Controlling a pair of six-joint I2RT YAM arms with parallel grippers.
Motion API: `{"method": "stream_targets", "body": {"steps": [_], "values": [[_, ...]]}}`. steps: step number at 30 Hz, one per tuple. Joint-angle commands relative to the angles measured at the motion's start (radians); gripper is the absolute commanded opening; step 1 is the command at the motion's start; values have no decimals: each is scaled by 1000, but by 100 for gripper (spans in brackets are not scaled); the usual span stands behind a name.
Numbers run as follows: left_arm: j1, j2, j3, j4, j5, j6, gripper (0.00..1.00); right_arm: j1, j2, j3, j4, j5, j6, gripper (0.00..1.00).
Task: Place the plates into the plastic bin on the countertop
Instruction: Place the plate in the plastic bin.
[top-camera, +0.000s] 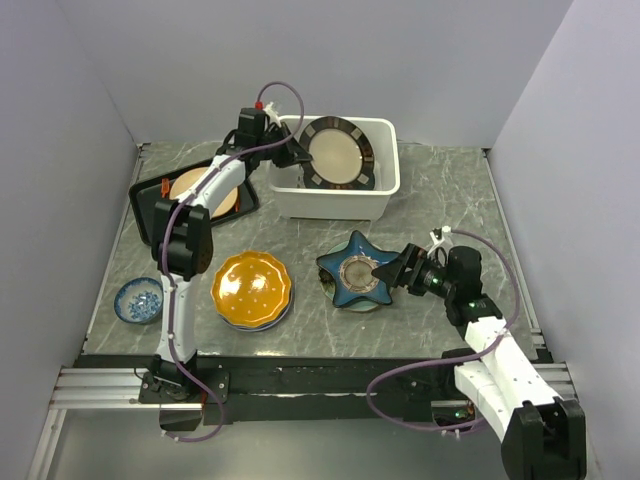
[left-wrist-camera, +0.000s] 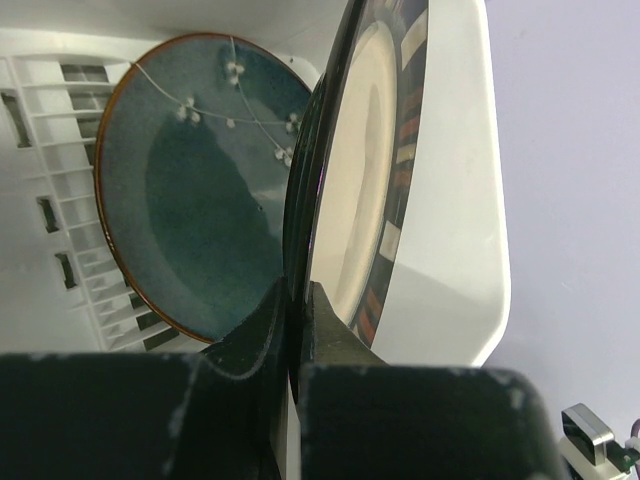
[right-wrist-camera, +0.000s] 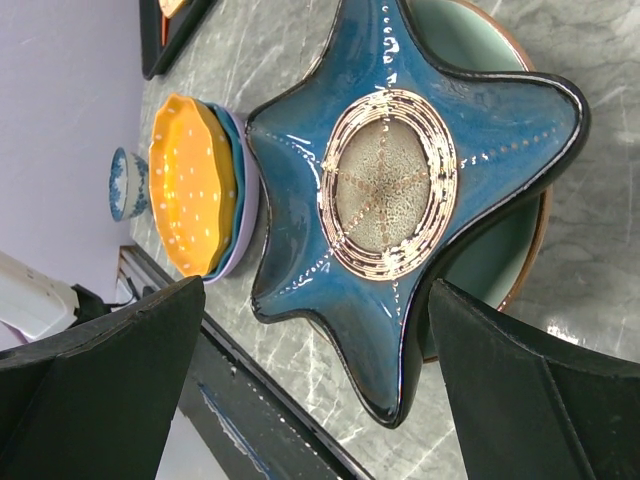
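My left gripper (top-camera: 296, 155) (left-wrist-camera: 297, 290) is shut on the rim of the dark-rimmed beige plate (top-camera: 337, 153) (left-wrist-camera: 365, 200), holding it on edge inside the white plastic bin (top-camera: 385, 185) (left-wrist-camera: 455, 200). A glossy teal plate (left-wrist-camera: 200, 210) leans in the bin behind it. On the grey countertop (top-camera: 440, 200) the navy star-shaped plate (top-camera: 355, 272) (right-wrist-camera: 400, 190) rests on a pale green plate (right-wrist-camera: 500, 260). My right gripper (top-camera: 385, 272) (right-wrist-camera: 318, 300) is open, its fingers on either side of one star point. The orange scalloped plate (top-camera: 251, 287) (right-wrist-camera: 185, 185) sits stacked on a blue plate (right-wrist-camera: 232, 190).
A flat black tray (top-camera: 150, 200) carrying a beige plate (top-camera: 200, 190) lies at the back left, under my left arm. A small blue bowl (top-camera: 138, 299) (right-wrist-camera: 128, 185) stands at the front left. Grey walls close in the left, right and back sides.
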Motion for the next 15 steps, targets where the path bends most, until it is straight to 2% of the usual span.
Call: {"method": "stream_targets", "body": {"steps": [1, 15], "values": [[-6, -55, 73, 174, 87, -45, 1, -4, -34, 4, -29, 23, -8, 100], [-13, -9, 105, 86, 95, -26, 1, -4, -18, 5, -9, 11, -10, 100]]}}
